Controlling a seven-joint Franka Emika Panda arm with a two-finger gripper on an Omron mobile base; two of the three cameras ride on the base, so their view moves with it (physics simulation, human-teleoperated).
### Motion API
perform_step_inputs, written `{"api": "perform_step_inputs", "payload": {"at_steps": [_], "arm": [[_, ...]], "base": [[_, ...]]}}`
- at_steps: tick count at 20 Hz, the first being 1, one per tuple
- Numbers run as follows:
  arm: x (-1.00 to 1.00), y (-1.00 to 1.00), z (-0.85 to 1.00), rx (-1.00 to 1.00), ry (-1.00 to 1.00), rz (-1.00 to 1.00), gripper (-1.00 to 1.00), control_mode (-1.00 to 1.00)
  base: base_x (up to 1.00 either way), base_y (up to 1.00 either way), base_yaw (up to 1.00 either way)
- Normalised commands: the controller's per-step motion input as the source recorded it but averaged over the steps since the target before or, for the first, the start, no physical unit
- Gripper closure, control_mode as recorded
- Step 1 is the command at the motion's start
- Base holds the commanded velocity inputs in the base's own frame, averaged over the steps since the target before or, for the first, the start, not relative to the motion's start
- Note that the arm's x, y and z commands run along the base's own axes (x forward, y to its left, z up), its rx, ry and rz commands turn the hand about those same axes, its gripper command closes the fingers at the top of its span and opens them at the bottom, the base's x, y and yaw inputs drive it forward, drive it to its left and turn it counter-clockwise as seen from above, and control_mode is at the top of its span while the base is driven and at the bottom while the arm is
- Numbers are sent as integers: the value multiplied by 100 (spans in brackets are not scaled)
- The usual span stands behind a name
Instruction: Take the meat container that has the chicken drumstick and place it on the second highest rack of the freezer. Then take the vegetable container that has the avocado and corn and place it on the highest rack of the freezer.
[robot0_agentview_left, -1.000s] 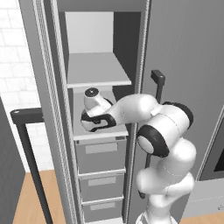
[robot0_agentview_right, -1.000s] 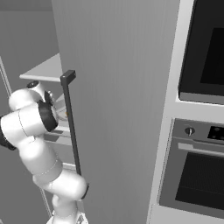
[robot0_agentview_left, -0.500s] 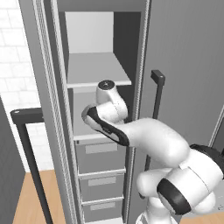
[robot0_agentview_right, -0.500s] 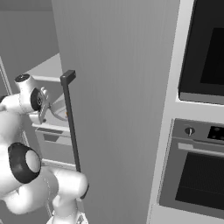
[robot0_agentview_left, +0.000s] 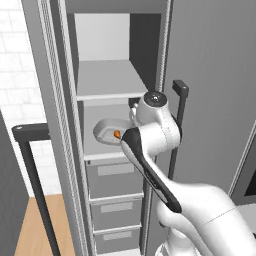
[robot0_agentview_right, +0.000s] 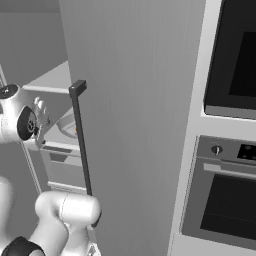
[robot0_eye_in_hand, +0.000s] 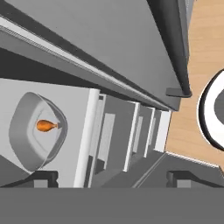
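End effector (robot0_eye_in_hand: 111, 177), hand view: tips spread wide at 6 o'clock, gripping nothing. The meat container (robot0_eye_in_hand: 37, 130) lies clear of them toward 9 o'clock, resting on the second highest rack (robot0_eye_in_hand: 81, 98) directly above the drawers (robot0_eye_in_hand: 131, 131); its long axis runs roughly 12 to 6. Inside lies only the chicken drumstick (robot0_eye_in_hand: 46, 126), far smaller than the tray. Left base view: the highest rack (robot0_agentview_left: 107, 80) above carries nothing visible. First placement appears complete; the vegetable container remains to be fetched.
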Motion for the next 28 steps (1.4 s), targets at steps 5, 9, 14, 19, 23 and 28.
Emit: {"api": "perform_step_inputs", "payload": {"at_steps": [5, 9, 14, 19, 23, 28], "arm": [[-56, 0, 100, 0, -2, 0, -100, -100], [-61, -14, 100, 0, -1, 0, -100, -100], [-70, -29, 97, 1, -2, 0, -100, -100], [-66, -37, 41, 4, 0, 0, -100, 100], [0, 0, 0, 0, 0, 0, -100, 100], [0, 0, 0, 0, 0, 0, -100, 100]], "base": [[0, 0, 0], [0, 0, 0], [0, 0, 0], [-14, -18, 0], [-39, -100, -2], [-4, -100, 0]]}}
